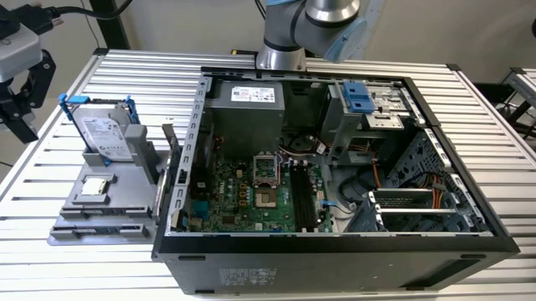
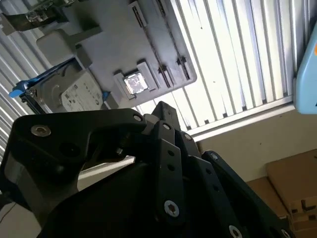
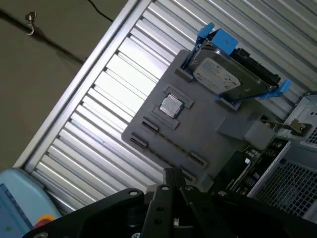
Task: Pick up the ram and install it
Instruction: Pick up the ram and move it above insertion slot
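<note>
Gripper (image 3: pixel 173 172) hangs above the table's (image 1: pixel 125 69) edge at the exterior view's left, beside gray tray (image 1: pixel 109 216); fingers (image 2: pixel 163 116) pinched together, empty.

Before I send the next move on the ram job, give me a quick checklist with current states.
1. Case open, motherboard exposed from above: ok.
2. Long dark memory slots free: cannot tell.
3. Ram located: ok; the two long thin sticks in the holders on the gray tray.
4. Gripper outside the case, past the tray at the exterior view's left: ok.
5. Hard drive and processor chip seated on the tray: ok.
</note>
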